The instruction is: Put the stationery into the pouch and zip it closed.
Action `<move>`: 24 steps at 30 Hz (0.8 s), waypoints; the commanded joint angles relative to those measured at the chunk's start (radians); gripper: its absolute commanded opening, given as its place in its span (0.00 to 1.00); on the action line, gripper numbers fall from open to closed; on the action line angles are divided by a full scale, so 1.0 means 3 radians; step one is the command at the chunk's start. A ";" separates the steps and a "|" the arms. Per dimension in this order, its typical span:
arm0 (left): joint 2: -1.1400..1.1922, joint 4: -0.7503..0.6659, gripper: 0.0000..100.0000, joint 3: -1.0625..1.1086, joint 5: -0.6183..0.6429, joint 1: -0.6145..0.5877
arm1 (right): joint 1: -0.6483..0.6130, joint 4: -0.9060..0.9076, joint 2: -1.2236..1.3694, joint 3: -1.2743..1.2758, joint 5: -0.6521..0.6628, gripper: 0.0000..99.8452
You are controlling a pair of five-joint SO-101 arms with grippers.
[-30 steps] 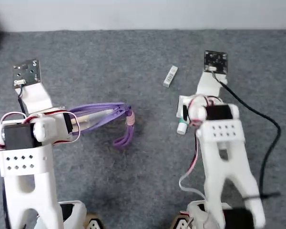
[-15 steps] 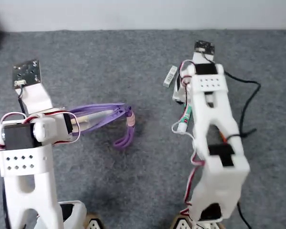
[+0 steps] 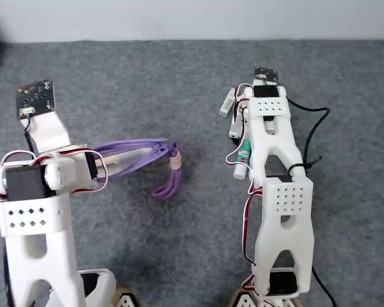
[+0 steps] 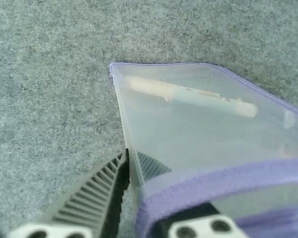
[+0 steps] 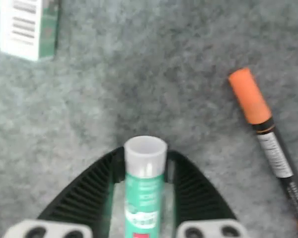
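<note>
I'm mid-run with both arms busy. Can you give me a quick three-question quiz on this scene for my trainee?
1. True or false: the right tool is shut on a green glue stick.
2. Which of these lies loose on the grey carpet near that tool? A) an orange-capped marker B) scissors C) a ruler
3. Fill in the blank: the left tool grips the edge of the purple ____.
Key: 1 true; 2 A; 3 pouch.
</note>
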 commanded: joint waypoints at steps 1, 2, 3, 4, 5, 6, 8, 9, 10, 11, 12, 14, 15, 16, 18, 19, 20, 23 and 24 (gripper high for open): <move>0.0000 0.0015 0.01 -0.0028 0.0026 -0.0010 | 0.0023 0.0376 -0.0064 -0.0368 -0.0015 0.02; -0.0005 0.0015 0.01 -0.0028 0.0026 -0.0010 | 0.0023 0.0514 -0.0084 -0.0465 -0.0015 0.01; -0.0005 0.0015 0.01 -0.0028 0.0026 -0.0010 | 0.0023 0.0657 -0.0105 -0.0552 -0.0015 0.01; -0.0005 0.0015 0.01 -0.0028 0.0026 -0.0005 | 0.0023 0.0816 -0.0130 -0.0655 -0.0015 0.01; -0.0005 0.0015 0.01 -0.0028 0.0026 0.0000 | 0.0018 0.0954 -0.0161 -0.0757 -0.0015 0.01; -0.0005 0.0015 0.01 -0.0028 0.0026 0.0000 | 0.0018 0.1046 -0.0197 -0.0829 -0.0015 0.01; -0.0005 0.0015 0.01 -0.0028 0.0026 0.0005 | 0.0023 0.1066 -0.0320 -0.0885 0.0020 0.01; -0.0005 0.0015 0.01 -0.0028 0.0026 0.0005 | 0.0023 0.1066 -0.0412 -0.0869 0.0097 0.01; -0.0005 0.0015 0.01 -0.0028 0.0026 0.0005 | 0.0023 0.1066 -0.0524 -0.0823 0.0184 0.01; -0.0005 0.0015 0.01 -0.0028 0.0026 0.0005 | 0.0013 0.1066 -0.0637 -0.0762 0.0251 0.01; -0.0005 0.0020 0.01 -0.0028 0.0026 0.0005 | -0.0018 0.1066 -0.0760 -0.0701 0.0297 0.01; 0.0000 0.0020 0.01 -0.0028 0.0026 0.0005 | -0.0069 0.1066 -0.1020 -0.0552 0.0368 0.01; 0.0005 0.0020 0.01 -0.0028 0.0031 0.0005 | -0.0090 0.1066 -0.1164 -0.0440 0.0419 0.01; -0.0005 0.0020 0.01 -0.0028 0.0031 0.0005 | -0.0100 0.1066 -0.1322 -0.0312 0.0481 0.01; -0.0005 0.0020 0.01 -0.0028 0.0036 0.0000 | -0.0146 0.1066 -0.1660 -0.0046 0.0593 0.01; -0.0005 0.0020 0.01 -0.0028 0.0036 -0.0005 | -0.0156 0.1061 -0.1839 0.0102 0.0629 0.01; -0.0005 0.0020 0.01 -0.0028 0.0036 -0.0010 | -0.0192 0.1061 -0.2018 0.0230 0.0650 0.01; -0.0005 0.0020 0.01 -0.0028 0.0036 -0.0010 | -0.0284 0.1061 -0.2534 0.0593 0.0655 0.01; -0.0005 0.0020 0.01 -0.0028 0.0036 -0.0010 | -0.0325 0.1061 -0.2703 0.0706 0.0655 0.01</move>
